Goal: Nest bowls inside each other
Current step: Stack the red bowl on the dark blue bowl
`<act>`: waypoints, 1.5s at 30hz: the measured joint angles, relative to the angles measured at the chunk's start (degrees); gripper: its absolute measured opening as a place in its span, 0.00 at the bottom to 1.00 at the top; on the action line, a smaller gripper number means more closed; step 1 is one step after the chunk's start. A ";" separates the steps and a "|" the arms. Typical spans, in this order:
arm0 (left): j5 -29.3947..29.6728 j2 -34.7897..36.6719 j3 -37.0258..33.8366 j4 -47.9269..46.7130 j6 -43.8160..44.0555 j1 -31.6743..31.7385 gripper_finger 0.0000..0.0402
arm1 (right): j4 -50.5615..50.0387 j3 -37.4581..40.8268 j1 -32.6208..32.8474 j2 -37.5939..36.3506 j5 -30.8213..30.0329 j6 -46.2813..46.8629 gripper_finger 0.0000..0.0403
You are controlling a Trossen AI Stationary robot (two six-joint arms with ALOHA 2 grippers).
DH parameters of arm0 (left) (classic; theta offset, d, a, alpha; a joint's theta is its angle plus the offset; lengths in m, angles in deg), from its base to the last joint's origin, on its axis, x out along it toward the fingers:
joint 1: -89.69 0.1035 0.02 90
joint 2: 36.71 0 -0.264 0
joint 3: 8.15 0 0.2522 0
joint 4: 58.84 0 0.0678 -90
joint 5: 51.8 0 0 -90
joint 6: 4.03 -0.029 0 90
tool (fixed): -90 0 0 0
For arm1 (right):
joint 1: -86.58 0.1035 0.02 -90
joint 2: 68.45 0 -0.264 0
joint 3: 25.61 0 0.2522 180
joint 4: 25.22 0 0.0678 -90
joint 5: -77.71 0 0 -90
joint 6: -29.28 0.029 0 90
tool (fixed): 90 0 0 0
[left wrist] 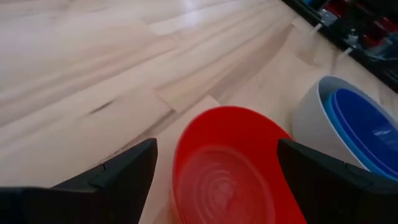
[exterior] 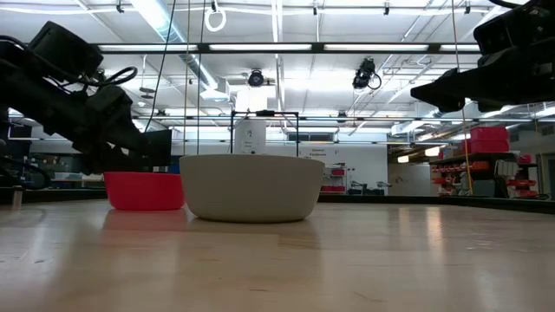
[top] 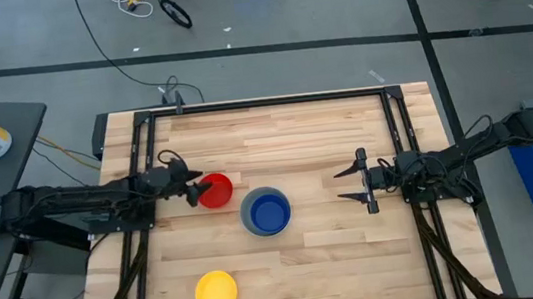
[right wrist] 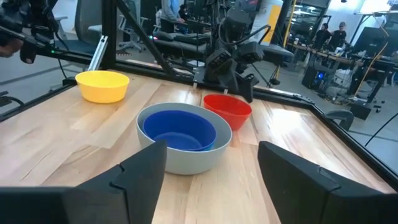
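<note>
**Bowls on the table, both my claws spread**

Table [top: 275, 138]: pale wood planks in a black frame, carrying every bowl and both of my arms, one reaching in from each side.

Left arm: it reaches in across the left edge and ends at my left claw [top: 194, 190], which sits at the red bowl [top: 216, 190]. The fingers [left wrist: 118, 177] stand wide, one on each side of the bowl's near rim; whether they touch it I cannot tell.

Right arm: it reaches in from the right edge. My right claw [top: 361, 184] hangs in the open, fingers spread wide and holding nothing, well apart from the bowls and pointing toward them.

Grey bowl [top: 267, 212]: largest of the set, upright near the table's middle, just beside the red bowl.

Dark blue bowl [right wrist: 179, 130]: nested upright inside the grey bowl. A paler blue rim shows around it in the wrist views, between it and the grey wall; whether that is a separate bowl I cannot tell.

Red bowl: upright, on the left of the grey one, close to it.

Yellow bowl [top: 216, 292]: upright and alone near the table's front edge, well apart from the others.
</note>
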 joint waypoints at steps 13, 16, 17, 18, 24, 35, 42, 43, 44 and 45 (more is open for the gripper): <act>0.14 -12.38 0.00 6.44 -0.91 0.00 0.85 | 0.06 0.00 0.02 0.00 -0.05 0.02 0.68; -0.03 -16.04 0.00 10.86 -1.40 0.00 0.85 | 0.06 0.00 0.00 0.00 -0.07 0.00 0.67; -0.03 -17.21 0.00 12.06 -1.50 0.00 0.85 | 0.06 0.00 0.00 0.00 -0.07 0.00 0.66; -0.01 -18.37 0.00 13.14 -1.54 0.00 0.84 | 0.04 0.00 0.00 0.00 -0.07 0.01 0.66; 0.21 -24.75 1.36 15.76 -2.24 0.00 0.74 | 0.03 0.00 0.02 0.00 -0.11 0.02 0.62; 0.41 -28.93 1.63 20.62 -5.15 -0.02 0.58 | -0.28 0.00 0.01 0.00 -0.18 0.44 0.56; 0.40 -28.90 1.68 20.85 -7.29 -0.02 0.53 | -0.30 0.00 0.01 0.00 -0.20 0.44 0.53; 0.39 -28.90 1.68 21.06 -7.60 -0.02 0.52 | -0.30 0.00 0.00 0.00 -0.20 0.44 0.52; 0.39 -28.90 1.68 21.36 -7.98 -0.02 0.51 | -0.31 0.00 0.00 0.00 -0.20 0.44 0.52; 0.37 -28.90 1.70 21.69 -8.28 -0.04 0.51 | -0.31 0.00 0.00 0.00 -0.20 0.56 0.51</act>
